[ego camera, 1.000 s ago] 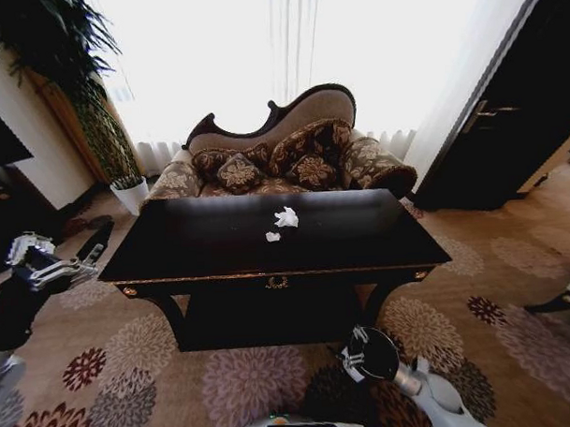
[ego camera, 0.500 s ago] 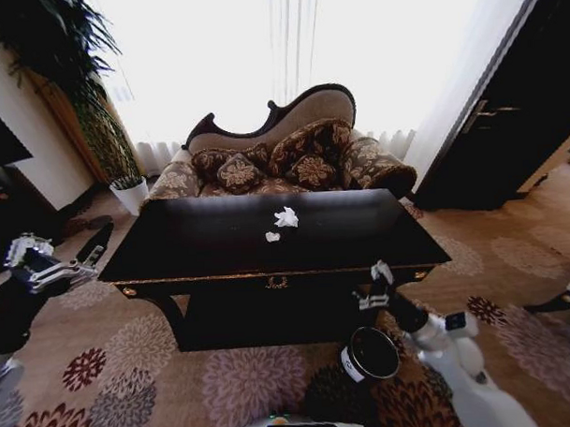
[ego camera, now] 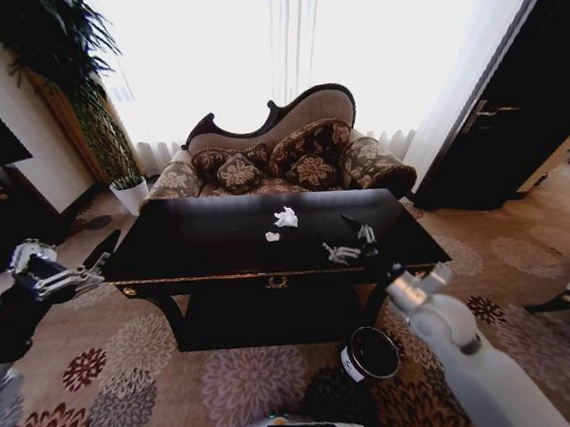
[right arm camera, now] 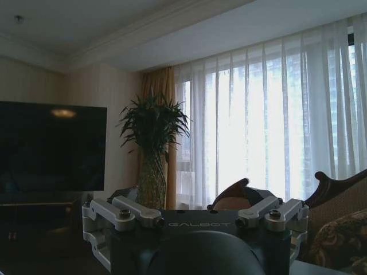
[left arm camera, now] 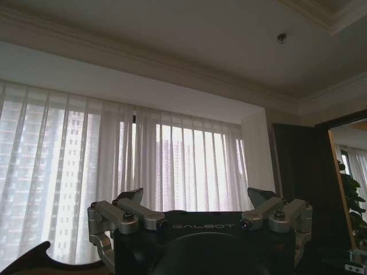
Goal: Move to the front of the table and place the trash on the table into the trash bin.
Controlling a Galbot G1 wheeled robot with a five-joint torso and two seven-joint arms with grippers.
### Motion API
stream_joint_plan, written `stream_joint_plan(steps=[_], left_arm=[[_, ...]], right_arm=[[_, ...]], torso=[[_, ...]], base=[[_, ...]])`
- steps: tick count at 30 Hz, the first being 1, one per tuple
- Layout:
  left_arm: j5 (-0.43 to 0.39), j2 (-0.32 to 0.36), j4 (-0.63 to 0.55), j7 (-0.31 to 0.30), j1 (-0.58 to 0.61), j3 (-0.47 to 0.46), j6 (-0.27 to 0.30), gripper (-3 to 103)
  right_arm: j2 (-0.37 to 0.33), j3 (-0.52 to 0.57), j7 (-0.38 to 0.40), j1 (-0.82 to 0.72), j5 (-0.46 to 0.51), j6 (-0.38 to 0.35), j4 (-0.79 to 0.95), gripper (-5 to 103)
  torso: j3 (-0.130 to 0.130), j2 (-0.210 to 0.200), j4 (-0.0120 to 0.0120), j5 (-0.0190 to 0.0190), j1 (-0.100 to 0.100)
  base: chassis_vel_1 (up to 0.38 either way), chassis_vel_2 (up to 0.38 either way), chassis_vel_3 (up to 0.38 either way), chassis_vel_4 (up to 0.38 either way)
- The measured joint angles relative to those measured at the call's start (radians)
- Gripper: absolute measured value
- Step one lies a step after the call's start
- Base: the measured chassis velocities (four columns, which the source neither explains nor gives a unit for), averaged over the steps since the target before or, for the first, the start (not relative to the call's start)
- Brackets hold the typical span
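Nearest, the trash bin (ego camera: 369,354) is seen on the patterned carpet (ego camera: 225,384), just before the glossy black counter (ego camera: 211,249) and right of its centre. The left tool (ego camera: 67,274) is held off the counter's left end, fingers spread. The right tool (ego camera: 350,239) is raised over the counter's right part, fingers spread and empty. Farther in, two white paper balls (ego camera: 285,217) lie near the counter's middle, well apart from the bin. A sofa (ego camera: 292,157) is seen beyond.
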Motion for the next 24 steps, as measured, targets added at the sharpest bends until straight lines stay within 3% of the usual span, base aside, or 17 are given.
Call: stream_joint_plan(steps=[3, 7, 9, 11, 18, 20, 23, 24], left_arm=[[0.008, -0.010, -0.006, 0.000, 0.005, 0.002, 0.000, 100], [0.025, -0.025, -0.015, -0.001, 0.018, 0.005, 0.000, 100], [0.026, -0.026, -0.016, -0.001, 0.020, 0.003, 0.000, 100], [0.026, -0.027, -0.016, -0.001, 0.026, -0.007, 0.000, 100], [0.027, -0.031, -0.006, -0.002, 0.032, -0.023, 0.000, 100], [0.029, -0.032, -0.004, -0.002, 0.031, -0.022, 0.000, 100], [0.036, -0.035, 0.001, -0.002, 0.025, -0.014, 0.000, 100], [0.036, -0.035, 0.001, -0.002, 0.025, -0.014, 0.000, 100]], right_arm=[[-0.040, -0.068, 0.027, 0.076, -0.001, -0.018, -0.029, 100], [-0.115, -0.296, 0.068, 0.325, -0.003, -0.066, -0.143, 100], [-0.120, -0.323, 0.073, 0.357, -0.003, -0.071, -0.159, 100], [-0.131, -0.435, 0.084, 0.491, -0.005, -0.091, -0.237, 100], [-0.091, -0.676, 0.053, 0.741, -0.039, -0.149, -0.381, 100], [-0.083, -0.698, 0.055, 0.767, -0.042, -0.168, -0.390, 100], [-0.050, -0.786, 0.128, 0.861, -0.024, -0.258, -0.421, 100], [-0.050, -0.786, 0.128, 0.861, -0.024, -0.258, -0.421, 100]], torso=[[0.000, 0.000, -0.0001, 0.0003, 0.000], [0.000, 0.000, -0.0002, 0.0006, 0.000], [0.000, 0.000, 0.0000, 0.0003, 0.000], [0.000, 0.000, 0.0003, 0.0000, 0.000], [0.000, 0.000, 0.0001, 0.0004, 0.000], [0.000, 0.000, 0.0000, 0.0001, 0.000], [0.000, 0.000, 0.0001, -0.0001, 0.000], [0.000, 0.000, 0.0001, -0.0001, 0.000]], base=[[0.000, 0.000, 0.000, 0.000], [0.000, 0.000, 0.000, 0.000], [0.000, 0.000, 0.000, 0.000], [0.000, 0.000, 0.000, 0.000], [0.000, 0.000, 0.000, 0.000], [0.000, 0.000, 0.000, 0.000], [0.000, 0.000, 0.000, 0.000], [0.000, 0.000, 0.000, 0.000]])
